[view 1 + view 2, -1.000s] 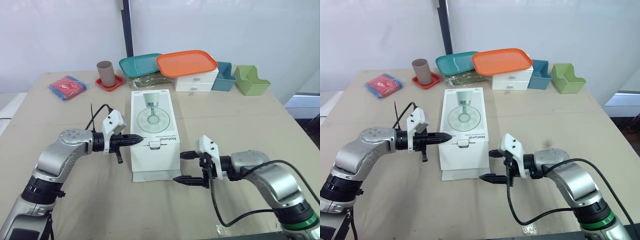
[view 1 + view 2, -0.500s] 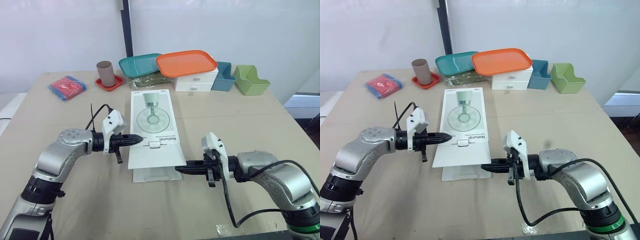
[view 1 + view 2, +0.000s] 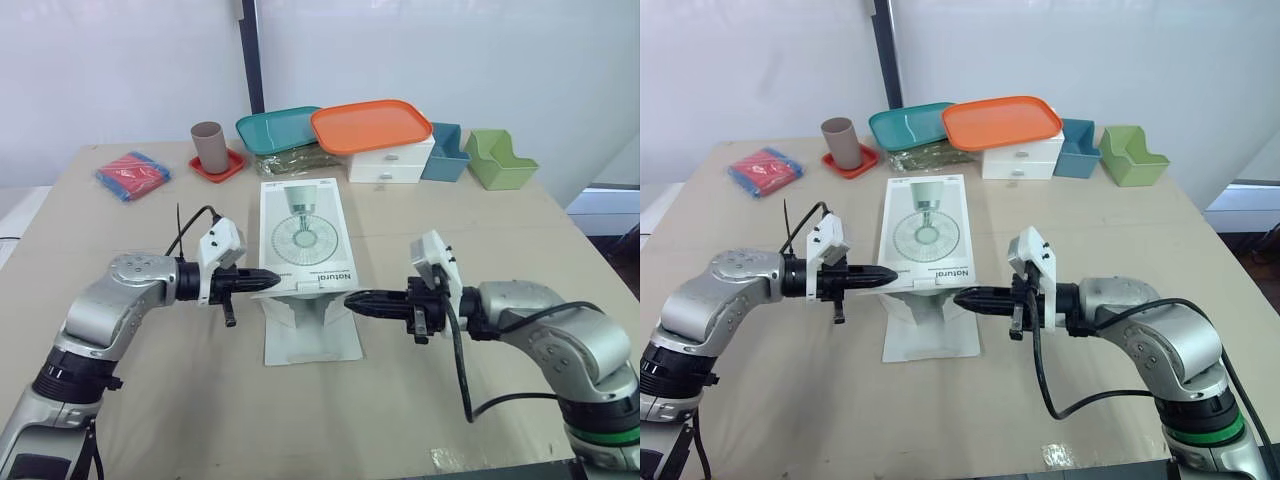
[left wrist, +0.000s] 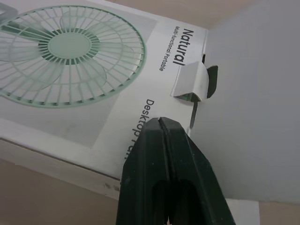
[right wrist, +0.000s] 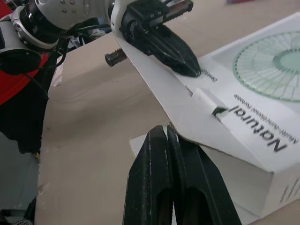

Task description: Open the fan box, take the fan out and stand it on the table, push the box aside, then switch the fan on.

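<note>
- Two pairs of fingers flank the fan box (image 3: 303,225), which lies flat in the middle of the surface (image 3: 480,230). In the head views, the left fingers (image 3: 266,282) meet the box's left edge and the right fingers (image 3: 354,297) its right edge. Both are at the near end, where the plain white end flap stands raised.
- Left wrist view: these fingers are pressed together and hold nothing. Their tip rests on the box's printed face, near the tuck tab (image 4: 189,82).
- Right wrist view: these fingers are closed on the corner of the raised flap.
- Judgement: the box looks like thin, light cardboard that creases easily, with a smooth face closed tips could slide on. The flap will likely flop back unless propped. The free edge by the tab seems the best place to hold it, with the base pinned so it doesn't skate.
- The fan is presumably inside the box. It is probably light plastic, so better lifted by its stand than its grille.
</note>
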Controlling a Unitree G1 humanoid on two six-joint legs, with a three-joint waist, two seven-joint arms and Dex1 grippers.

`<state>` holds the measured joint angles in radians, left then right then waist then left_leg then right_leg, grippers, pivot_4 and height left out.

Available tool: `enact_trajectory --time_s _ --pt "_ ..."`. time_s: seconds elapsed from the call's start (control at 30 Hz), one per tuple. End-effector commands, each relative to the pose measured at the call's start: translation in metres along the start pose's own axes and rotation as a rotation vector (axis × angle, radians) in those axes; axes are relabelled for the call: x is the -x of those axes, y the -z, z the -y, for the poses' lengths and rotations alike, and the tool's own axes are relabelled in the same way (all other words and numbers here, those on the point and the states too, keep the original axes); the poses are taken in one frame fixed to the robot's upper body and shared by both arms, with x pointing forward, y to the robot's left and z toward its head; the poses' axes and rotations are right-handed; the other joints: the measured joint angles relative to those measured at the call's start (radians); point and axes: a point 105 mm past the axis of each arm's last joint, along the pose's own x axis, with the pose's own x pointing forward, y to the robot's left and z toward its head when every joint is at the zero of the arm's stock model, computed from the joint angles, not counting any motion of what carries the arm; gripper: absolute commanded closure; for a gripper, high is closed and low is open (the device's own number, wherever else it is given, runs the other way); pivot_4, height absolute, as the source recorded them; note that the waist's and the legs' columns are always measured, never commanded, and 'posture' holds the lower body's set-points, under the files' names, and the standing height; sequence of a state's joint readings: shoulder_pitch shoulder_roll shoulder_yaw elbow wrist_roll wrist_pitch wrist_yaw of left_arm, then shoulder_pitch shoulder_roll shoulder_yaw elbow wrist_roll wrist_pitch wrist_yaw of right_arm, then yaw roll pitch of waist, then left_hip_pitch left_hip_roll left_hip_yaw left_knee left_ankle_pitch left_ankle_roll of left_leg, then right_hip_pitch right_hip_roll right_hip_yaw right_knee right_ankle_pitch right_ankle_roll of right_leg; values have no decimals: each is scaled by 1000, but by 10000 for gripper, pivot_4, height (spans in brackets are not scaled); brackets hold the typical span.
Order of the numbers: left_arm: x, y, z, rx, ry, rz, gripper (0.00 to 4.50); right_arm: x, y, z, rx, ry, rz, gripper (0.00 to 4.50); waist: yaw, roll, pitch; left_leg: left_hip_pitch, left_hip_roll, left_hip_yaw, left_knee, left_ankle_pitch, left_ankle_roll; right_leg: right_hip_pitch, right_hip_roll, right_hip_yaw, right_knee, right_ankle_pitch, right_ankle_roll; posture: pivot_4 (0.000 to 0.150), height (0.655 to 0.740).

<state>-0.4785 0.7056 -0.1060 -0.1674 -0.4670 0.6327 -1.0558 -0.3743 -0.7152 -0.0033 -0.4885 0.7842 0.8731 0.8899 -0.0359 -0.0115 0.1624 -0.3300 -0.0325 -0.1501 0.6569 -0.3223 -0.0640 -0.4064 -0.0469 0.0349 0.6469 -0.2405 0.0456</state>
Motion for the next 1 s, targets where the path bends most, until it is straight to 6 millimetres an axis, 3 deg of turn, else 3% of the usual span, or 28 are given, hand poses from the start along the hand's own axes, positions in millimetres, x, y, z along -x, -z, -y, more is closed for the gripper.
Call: enact_trajectory --time_s 0.03,0.57,0.8,1.0 --pt "13 -17 -6 -66 -20 35 45000 -2 -11 -1 60 5 31 44173 1 0 0 -1 0 0 0 0 0 0 0 0 0 0 0 1500 7400" --pt "40 -61 -14 -193 -67 171 45000 -20 -31 20 195 113 118 44173 1 -1 1 -2 0 -1 0 0 0 -2 -1 0 0 0 0 1500 7400" --pt "43 -72 -16 -209 -94 208 45000 -29 -22 46 243 266 85 44173 0 -1 1 -2 0 -1 0 0 -1 -2 0 0 0 0 0 1500 7400" --pt "38 -73 -10 -213 -70 211 45000 -35 -10 51 254 291 40 44173 0 -1 1 -2 0 -1 0 1 -2 -2 0 0 0 0 0 1500 7400"
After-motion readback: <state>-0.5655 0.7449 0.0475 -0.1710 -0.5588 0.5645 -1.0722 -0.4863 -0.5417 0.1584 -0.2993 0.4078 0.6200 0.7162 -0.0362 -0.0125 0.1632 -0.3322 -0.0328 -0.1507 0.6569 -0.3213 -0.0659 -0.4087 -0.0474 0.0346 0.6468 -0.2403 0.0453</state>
